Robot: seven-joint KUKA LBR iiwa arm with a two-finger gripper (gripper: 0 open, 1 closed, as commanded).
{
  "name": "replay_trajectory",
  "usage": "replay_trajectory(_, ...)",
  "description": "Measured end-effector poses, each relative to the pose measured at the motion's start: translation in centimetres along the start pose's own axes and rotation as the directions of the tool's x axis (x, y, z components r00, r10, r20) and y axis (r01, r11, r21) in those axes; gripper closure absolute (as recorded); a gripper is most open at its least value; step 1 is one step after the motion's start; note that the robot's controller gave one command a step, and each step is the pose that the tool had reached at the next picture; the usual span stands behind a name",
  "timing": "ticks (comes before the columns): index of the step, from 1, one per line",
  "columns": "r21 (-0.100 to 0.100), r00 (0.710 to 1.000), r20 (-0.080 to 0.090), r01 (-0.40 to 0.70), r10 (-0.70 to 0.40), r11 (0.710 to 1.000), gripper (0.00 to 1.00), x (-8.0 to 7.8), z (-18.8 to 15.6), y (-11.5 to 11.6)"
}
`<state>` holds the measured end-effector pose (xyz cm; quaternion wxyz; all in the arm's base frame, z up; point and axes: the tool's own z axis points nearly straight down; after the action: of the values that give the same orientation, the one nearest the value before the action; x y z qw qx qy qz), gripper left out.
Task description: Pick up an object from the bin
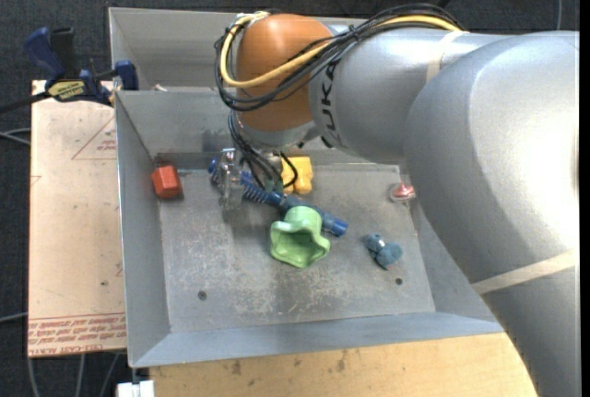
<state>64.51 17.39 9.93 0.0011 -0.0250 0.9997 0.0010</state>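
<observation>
Now your arm (442,100) reaches in from the right, gripper (232,185) pointing down by a blue coil (263,194), far of the green cup (299,239). You cannot tell whether it is open or closed.

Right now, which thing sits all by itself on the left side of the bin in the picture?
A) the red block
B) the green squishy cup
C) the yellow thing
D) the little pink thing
A: the red block lies alone near the left wall of the bin, while the green cup-like thing lies mid-bin and the small pink thing lies over at the right.
</observation>
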Motion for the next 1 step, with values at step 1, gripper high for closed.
replay_trajectory(1,0.004,0.997,0.007,-0.082,0.081,0.997,1.0,0.96,-6.64,-9.36)
